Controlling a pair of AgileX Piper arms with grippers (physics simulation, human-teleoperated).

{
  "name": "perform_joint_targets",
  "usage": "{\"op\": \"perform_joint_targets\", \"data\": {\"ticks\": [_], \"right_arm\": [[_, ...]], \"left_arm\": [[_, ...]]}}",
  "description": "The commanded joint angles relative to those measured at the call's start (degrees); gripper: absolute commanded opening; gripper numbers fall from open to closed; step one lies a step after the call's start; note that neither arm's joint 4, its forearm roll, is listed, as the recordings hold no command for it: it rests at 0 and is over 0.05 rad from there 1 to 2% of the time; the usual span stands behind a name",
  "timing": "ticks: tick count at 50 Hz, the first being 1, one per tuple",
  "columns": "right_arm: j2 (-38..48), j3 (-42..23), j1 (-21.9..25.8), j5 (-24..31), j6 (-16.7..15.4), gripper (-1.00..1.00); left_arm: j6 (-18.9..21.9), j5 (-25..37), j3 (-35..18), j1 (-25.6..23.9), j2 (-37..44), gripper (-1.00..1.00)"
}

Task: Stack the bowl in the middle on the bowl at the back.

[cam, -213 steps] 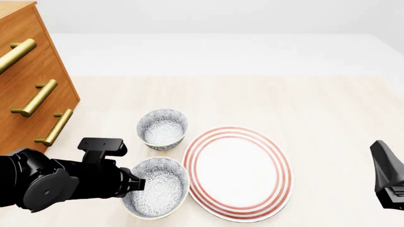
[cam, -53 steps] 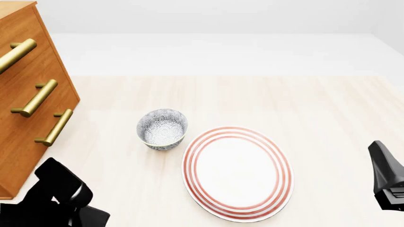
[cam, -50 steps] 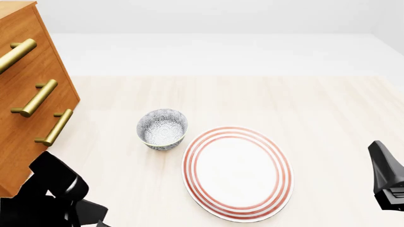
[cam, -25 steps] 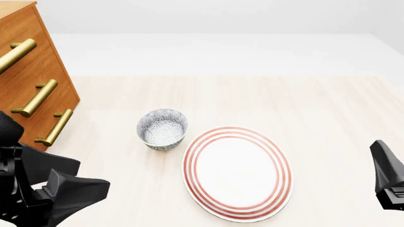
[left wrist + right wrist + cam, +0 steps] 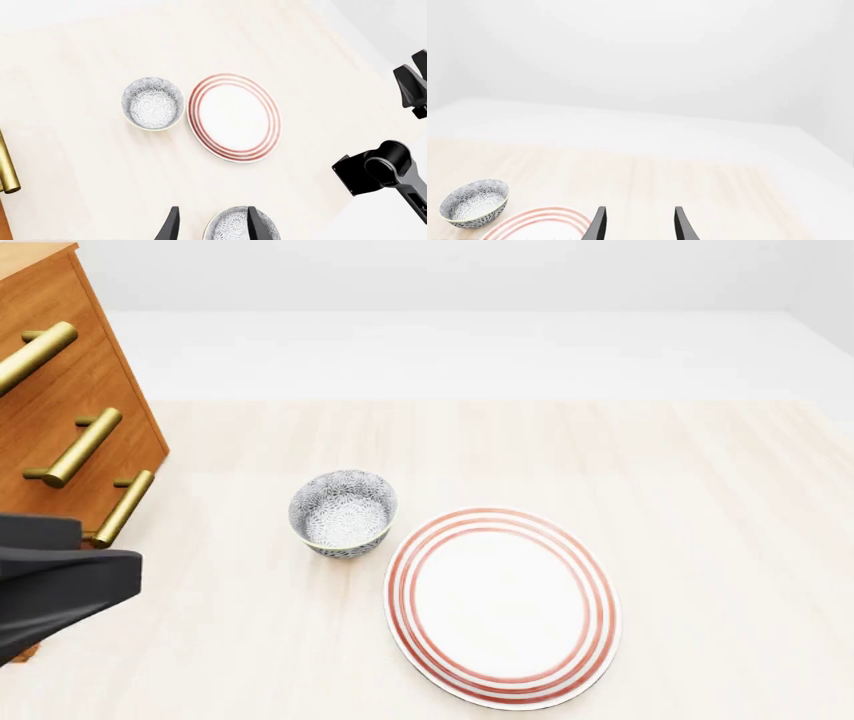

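The left gripper (image 5: 210,226) is open and empty above the upright near bowl (image 5: 233,227); the right gripper (image 5: 637,222) gapes empty.

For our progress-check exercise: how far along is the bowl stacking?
Done: the bowl in the middle is stacked in the bowl at the back. In hand: nothing. Left: nothing.

Red-ringed plate (image 5: 503,605); wooden drawers (image 5: 60,430), perhaps.
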Motion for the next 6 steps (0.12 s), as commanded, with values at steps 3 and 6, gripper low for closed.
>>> {"op": "perform_joint_targets", "data": {"ticks": [3, 6], "right_arm": [[-0.1, -12.7, 0.7, 14.0, -1.4, 1.0], [-0.1, -16.3, 0.2, 17.9, -1.6, 1.0]], "left_arm": [[-0.8, -0.6, 2.2, 2.6, -4.1, 1.0], [-1.2, -0.5, 3.3, 3.8, -5.7, 1.0]]}}
